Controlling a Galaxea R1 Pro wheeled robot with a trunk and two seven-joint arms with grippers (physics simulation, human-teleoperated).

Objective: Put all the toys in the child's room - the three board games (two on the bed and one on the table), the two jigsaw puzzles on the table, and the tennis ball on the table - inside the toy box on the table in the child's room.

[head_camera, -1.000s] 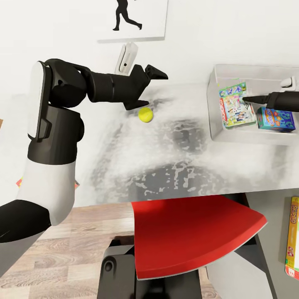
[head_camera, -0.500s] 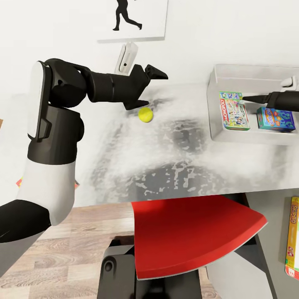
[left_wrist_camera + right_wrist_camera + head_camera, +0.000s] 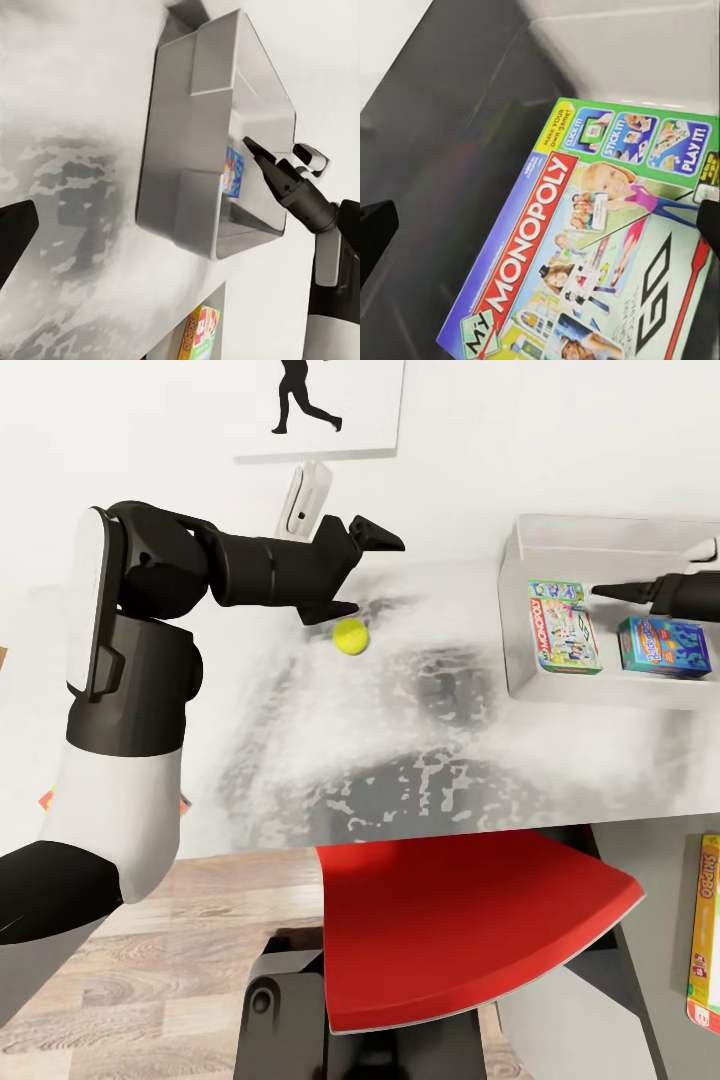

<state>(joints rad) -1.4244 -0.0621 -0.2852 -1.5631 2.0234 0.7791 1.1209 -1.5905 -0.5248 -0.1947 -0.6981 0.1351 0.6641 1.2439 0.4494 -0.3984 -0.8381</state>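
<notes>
The yellow-green tennis ball (image 3: 350,637) lies on the light-grey table (image 3: 300,760), just below my left gripper (image 3: 360,575), which is open and hovers over it. The toy box (image 3: 520,660) stands at the right; its wall faces the left wrist view (image 3: 187,150). Two board games lie flat inside it: a green-white-red Monopoly box (image 3: 565,627) (image 3: 600,247) and a smaller blue box (image 3: 663,647) (image 3: 234,171). My right gripper (image 3: 605,592) (image 3: 540,225) hangs open above the Monopoly box, holding nothing. A third board game, the Skip-Bo box (image 3: 705,930) (image 3: 199,337), lies on the dark-grey table section.
A red chair seat (image 3: 470,930) is pushed against the table's front edge, right in front of me. A white device (image 3: 305,500) is mounted on my left gripper. Small colourful corners (image 3: 46,798) peek out behind my left arm.
The Monopoly box went from tilted up under my right gripper to lying flat in the toy box. The right gripper has drawn back slightly. The left arm and ball have not moved.
</notes>
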